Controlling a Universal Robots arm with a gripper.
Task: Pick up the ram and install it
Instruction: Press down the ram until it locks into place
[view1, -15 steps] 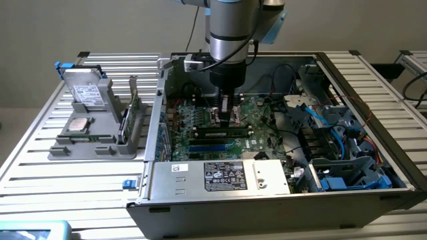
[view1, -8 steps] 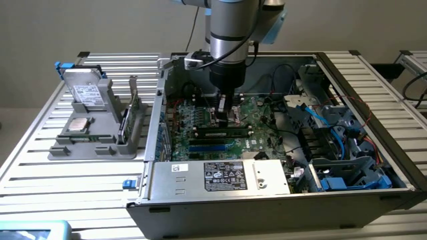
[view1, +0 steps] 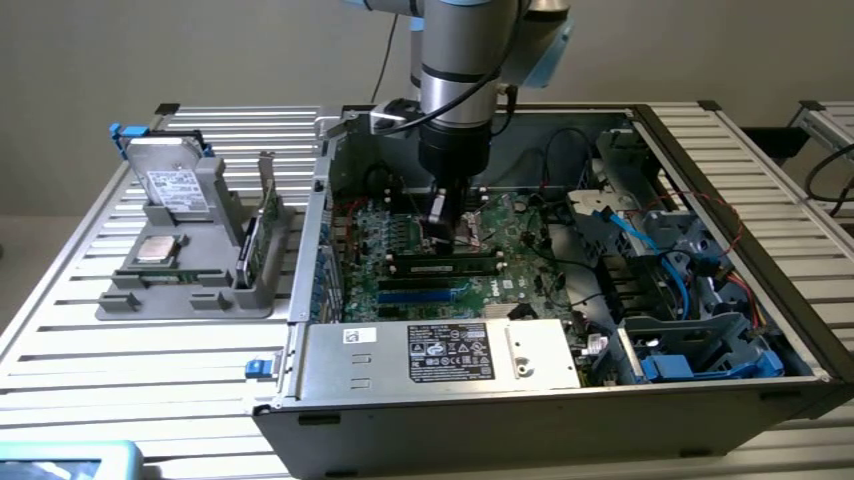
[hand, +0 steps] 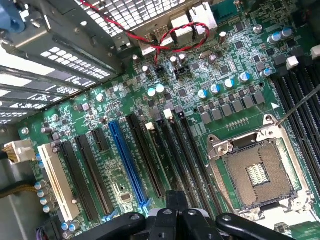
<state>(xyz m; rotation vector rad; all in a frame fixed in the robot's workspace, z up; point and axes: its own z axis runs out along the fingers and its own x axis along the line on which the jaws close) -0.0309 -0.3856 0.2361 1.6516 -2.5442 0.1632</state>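
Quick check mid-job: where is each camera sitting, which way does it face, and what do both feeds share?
Exterior view: off the arm, raised, looking down into the open computer case on the slatted table; the arm reaches inside.
Wrist view: on the wrist, looking down at the green board; the hand shows at the edge.
Shared: the board, its black slots, and the hand.

Exterior view. A plain beige wall (view1: 200, 50) closes the scene behind a table (view1: 174, 350) of ribbed silver aluminium slats. A second slatted metal frame (view1: 821, 120) stands at the exterior view's right. Lighting is even and diffuse.
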